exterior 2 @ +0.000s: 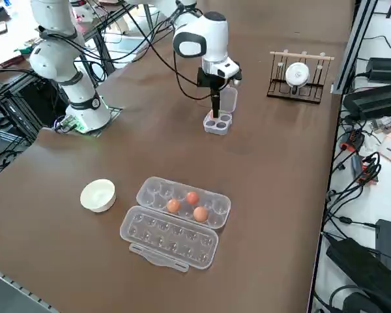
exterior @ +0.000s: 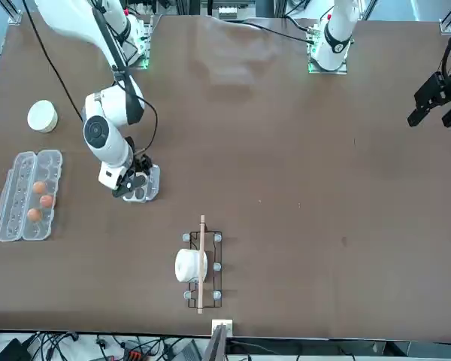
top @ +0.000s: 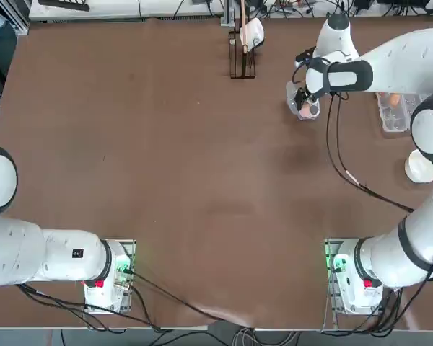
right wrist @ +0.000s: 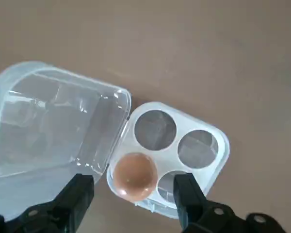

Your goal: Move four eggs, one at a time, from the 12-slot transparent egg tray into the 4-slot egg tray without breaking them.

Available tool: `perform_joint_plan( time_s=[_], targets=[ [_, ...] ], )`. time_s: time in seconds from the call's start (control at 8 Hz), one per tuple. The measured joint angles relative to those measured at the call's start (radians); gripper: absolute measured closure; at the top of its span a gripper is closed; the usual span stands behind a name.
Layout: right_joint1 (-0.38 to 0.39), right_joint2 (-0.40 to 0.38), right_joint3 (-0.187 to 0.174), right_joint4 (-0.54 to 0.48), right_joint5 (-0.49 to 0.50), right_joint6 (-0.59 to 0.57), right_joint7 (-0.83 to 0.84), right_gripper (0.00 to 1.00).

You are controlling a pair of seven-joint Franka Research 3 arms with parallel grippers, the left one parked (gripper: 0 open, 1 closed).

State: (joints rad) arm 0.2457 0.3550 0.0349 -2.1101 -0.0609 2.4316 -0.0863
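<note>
One orange-brown egg [right wrist: 134, 175] sits in a cup of the 4-slot egg tray [right wrist: 218, 141], whose lid flap [right wrist: 53, 126] lies open beside it. My right gripper [right wrist: 134, 188] hangs just above that egg, open, with a finger on each side and clear of the shell. In the side view the right gripper [exterior 2: 215, 112] stands upright over the 4-slot egg tray [exterior 2: 217, 124]. Three eggs [exterior 2: 192, 197] [exterior 2: 173, 206] [exterior 2: 200, 214] rest in the 12-slot transparent egg tray [exterior 2: 169, 238], lid open, towards the table's right side.
A white round bowl [exterior 2: 98, 195] stands next to the long carton. A dark wire rack [exterior 2: 300, 77] with a white roll on it is at the far edge of the table. The parked left arm is at the near left.
</note>
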Motion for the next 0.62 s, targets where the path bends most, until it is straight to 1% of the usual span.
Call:
perform_joint_plan(
  time_s=[0.25, 0.38, 0.5, 0.62],
  targets=[
    [-0.011, -0.029, -0.003, 0.014, 0.0, 0.002, -0.003, 0.0],
    [-0.024, -0.061, -0.006, 0.022, -0.002, -0.008, -0.034, 0.0],
    [-0.045, -0.097, -0.011, 0.037, -0.003, -0.055, -0.112, 0.0],
    [-0.09, -0.128, -0.016, 0.065, -0.004, -0.129, -0.241, 0.0]
  ],
)
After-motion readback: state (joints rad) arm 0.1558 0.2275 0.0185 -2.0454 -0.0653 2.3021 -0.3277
